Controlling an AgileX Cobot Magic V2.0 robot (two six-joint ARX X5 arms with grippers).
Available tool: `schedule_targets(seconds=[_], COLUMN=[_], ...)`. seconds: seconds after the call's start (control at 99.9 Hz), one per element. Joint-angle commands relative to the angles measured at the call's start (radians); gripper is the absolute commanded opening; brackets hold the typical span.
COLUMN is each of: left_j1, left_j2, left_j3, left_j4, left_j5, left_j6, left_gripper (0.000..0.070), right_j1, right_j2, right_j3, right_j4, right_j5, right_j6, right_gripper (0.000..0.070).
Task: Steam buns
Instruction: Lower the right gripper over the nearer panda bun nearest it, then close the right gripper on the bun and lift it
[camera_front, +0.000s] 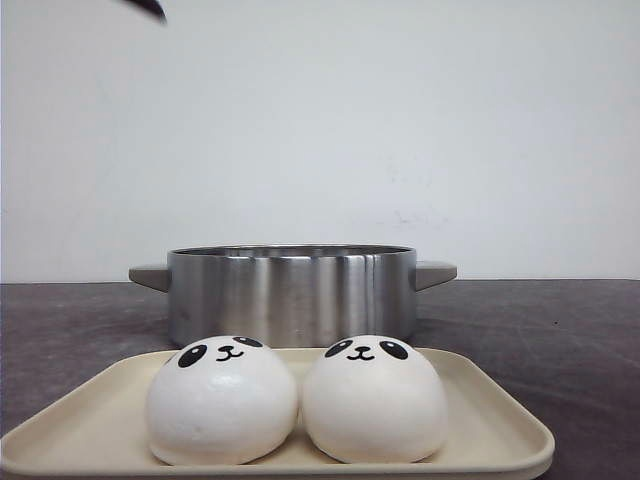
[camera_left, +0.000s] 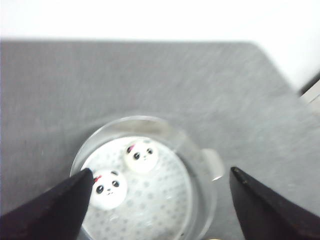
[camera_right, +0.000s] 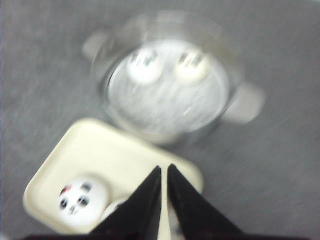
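Observation:
Two white panda-face buns, one on the left (camera_front: 222, 400) and one on the right (camera_front: 374, 398), sit side by side on a cream tray (camera_front: 100, 420) in front of a steel pot (camera_front: 290, 290). Two more buns, a nearer one (camera_left: 109, 188) and a farther one (camera_left: 141, 155), lie on the perforated steamer plate inside the pot (camera_left: 200, 165). My left gripper (camera_left: 161, 170) is open and empty, high above the pot. My right gripper (camera_right: 164, 167) is shut and empty, above the tray (camera_right: 100, 150). One tray bun (camera_right: 82, 198) shows beside its fingers; the other (camera_right: 116, 207) is mostly hidden behind them.
The pot has two side handles, one on the left (camera_front: 148, 276) and one on the right (camera_front: 436, 272). It stands on a dark grey table (camera_front: 560, 330) before a white wall. A dark arm part (camera_front: 148, 8) shows at the front view's upper left corner.

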Motion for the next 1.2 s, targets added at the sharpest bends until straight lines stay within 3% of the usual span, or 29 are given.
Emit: schedule_targets(seconds=[0.0, 0.1, 0.13, 0.2, 0.811, 0.851, 0.911, 0.981, 1.192], left_j1=[-0.014, -0.026, -0.028, -0.029, -0.029, -0.029, -0.029, -0.029, -0.031], left_j2=[-0.061, -0.155, -0.179, -0.23, -0.346, -0.346, -0.346, -0.346, -0.347], left_j3=[0.021, 0.021, 0.021, 0.021, 0.021, 0.021, 0.021, 0.021, 0.021], left_j4=[-0.002, -0.019, -0.028, -0.055, -0.193, -0.195, -0.196, -0.195, -0.196], left_j5=[0.005, 0.005, 0.005, 0.004, -0.01, -0.01, -0.01, -0.01, -0.01], left_j6=[0.014, 0.015, 0.016, 0.018, 0.06, 0.06, 0.06, 0.06, 0.06], left_gripper=[0.0502, 0.0502, 0.0503, 0.0502, 0.0503, 0.0503, 0.0503, 0.0503, 0.0503], right_j1=[0.011, 0.01, 0.01, 0.011, -0.007, -0.008, -0.009, -0.01, 0.003], right_j2=[0.039, 0.112, 0.131, 0.186, 0.512, 0.52, 0.527, 0.532, 0.431], right_j3=[-0.034, -0.068, -0.068, -0.068, -0.068, -0.068, -0.068, -0.068, -0.008], right_j4=[0.044, 0.044, 0.037, 0.033, 0.089, 0.097, 0.102, 0.11, 0.097], right_j5=[-0.075, -0.151, -0.168, -0.21, -0.262, -0.263, -0.259, -0.255, -0.187], right_j6=[0.11, 0.145, 0.146, 0.153, 0.19, 0.193, 0.196, 0.195, 0.167], right_gripper=[0.0077, 0.047, 0.0514, 0.0516, 0.0451, 0.0412, 0.0292, 0.0, 0.0012])
